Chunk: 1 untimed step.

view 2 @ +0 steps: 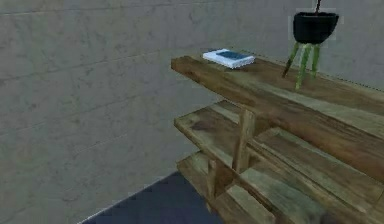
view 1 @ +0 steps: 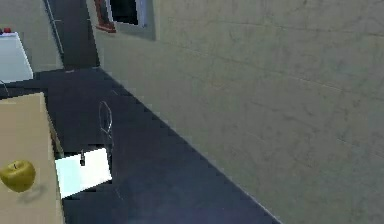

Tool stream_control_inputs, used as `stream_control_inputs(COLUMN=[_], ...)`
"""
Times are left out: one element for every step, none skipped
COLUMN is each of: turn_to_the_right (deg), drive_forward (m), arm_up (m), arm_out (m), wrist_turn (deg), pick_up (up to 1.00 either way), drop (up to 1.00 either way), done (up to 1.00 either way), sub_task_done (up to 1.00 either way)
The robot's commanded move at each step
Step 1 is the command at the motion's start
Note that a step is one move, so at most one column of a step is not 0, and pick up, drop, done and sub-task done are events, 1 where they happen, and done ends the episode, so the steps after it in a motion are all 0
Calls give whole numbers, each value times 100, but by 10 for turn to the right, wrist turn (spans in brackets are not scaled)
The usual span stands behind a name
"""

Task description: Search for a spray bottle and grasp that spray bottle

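Search is the step in hand: nothing here has the shape of a spray bottle, so where it stands cannot be told yet. The forward view is flanked by a long rough wall (view 1: 270, 90) above a dark floor (view 1: 160, 150) that runs back to a dark door (view 1: 72, 30). In the arm side view a three-board wooden shelf (view 2: 290, 105) stands against the wall. A tan desk (view 1: 25, 135) sits at the forward view's left. Just beside it is the white seat of a wire-backed chair (view 1: 83, 171). A black pot (view 2: 314, 27) on green legs stands on the shelf's top board, and a book (view 2: 229, 59) lies at that board's left end. An apple (view 1: 17, 176) rests by the desk's near edge. The end effector's state cannot be told. The next move likely calls for turning or driving on to scan new surfaces.
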Motion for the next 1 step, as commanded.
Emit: stream_control_inputs(turn_to_the_right=[0], drive_forward=[40], arm_up=[0], arm_out=[0], wrist_turn=[0], pick_up=[0], drop=[0], done=[0], sub_task_done=[0])
